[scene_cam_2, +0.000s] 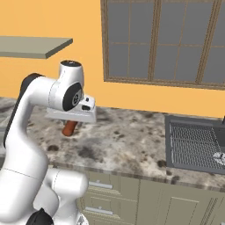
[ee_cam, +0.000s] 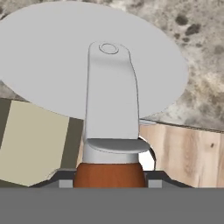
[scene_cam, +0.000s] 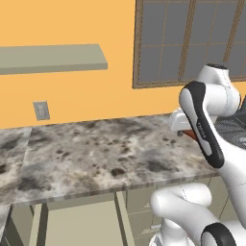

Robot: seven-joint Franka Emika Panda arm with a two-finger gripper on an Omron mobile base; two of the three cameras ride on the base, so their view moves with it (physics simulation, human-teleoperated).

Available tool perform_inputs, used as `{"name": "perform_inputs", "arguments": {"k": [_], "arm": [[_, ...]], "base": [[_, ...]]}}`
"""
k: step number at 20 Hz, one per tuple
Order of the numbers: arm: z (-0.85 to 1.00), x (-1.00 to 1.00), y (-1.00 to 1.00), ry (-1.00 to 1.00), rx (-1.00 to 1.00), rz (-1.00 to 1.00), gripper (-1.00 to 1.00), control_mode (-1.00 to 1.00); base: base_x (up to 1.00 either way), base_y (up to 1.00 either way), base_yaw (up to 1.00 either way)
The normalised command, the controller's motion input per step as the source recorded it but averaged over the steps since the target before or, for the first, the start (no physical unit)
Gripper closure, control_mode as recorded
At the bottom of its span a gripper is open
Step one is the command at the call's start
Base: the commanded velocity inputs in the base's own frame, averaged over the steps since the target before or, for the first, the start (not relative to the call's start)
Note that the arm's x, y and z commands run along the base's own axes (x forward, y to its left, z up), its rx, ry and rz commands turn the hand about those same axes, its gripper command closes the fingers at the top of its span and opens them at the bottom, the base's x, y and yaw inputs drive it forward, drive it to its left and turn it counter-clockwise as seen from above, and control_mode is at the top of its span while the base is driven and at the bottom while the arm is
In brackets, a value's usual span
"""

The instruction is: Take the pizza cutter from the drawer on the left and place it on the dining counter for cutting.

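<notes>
My gripper (ee_cam: 109, 180) is shut on the pizza cutter (ee_cam: 109, 100), gripping its red-brown handle (ee_cam: 109, 174). The round grey blade and steel neck point away from the hand, over the edge of a mottled marble wall counter (ee_cam: 197, 52). From the base, the gripper (scene_cam_2: 71, 122) hangs above that counter (scene_cam_2: 127, 140) with the handle (scene_cam_2: 69, 128) sticking out below it. The handle (scene_cam: 190, 135) also peeks from behind my forearm. Sage-green drawer fronts (scene_cam_2: 101, 185) with silver bar handles sit under the counter; I cannot tell which is the task's drawer. The dining counter is out of view.
A dark sink (scene_cam_2: 195, 145) with a grid is set in the counter to the right. A grey-green wall shelf (scene_cam: 53, 58) and a wall outlet (scene_cam: 41, 111) are on the orange wall at left; a window (scene_cam_2: 162, 41) is behind. Wood-grain surface (ee_cam: 188, 153) shows below the counter edge.
</notes>
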Motion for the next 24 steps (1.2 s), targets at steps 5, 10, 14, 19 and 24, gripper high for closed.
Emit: {"name": "perform_inputs", "arguments": {"k": [5, 10, 14, 19, 24], "arm": [[-0.03, 0.0, -0.09, -0.02, 0.0, -0.04, 1.0, -1.0], [0.0, 0.0, -0.06, -0.05, -0.01, -0.18, 1.0, -1.0], [0.0, 0.0, -0.07, -0.05, -0.03, -0.2, 1.0, -1.0], [0.0, 0.0, -0.04, -0.05, -0.05, -0.2, 1.0, -1.0], [-0.01, 0.0, -0.01, -0.04, -0.06, -0.17, 1.0, -1.0]], "base": [[0.0, 0.0, 0.0], [0.0, 0.0, 0.0], [0.0, 0.0, 0.0], [0.0, 0.0, 0.0], [0.0, 0.0, 0.0]]}}
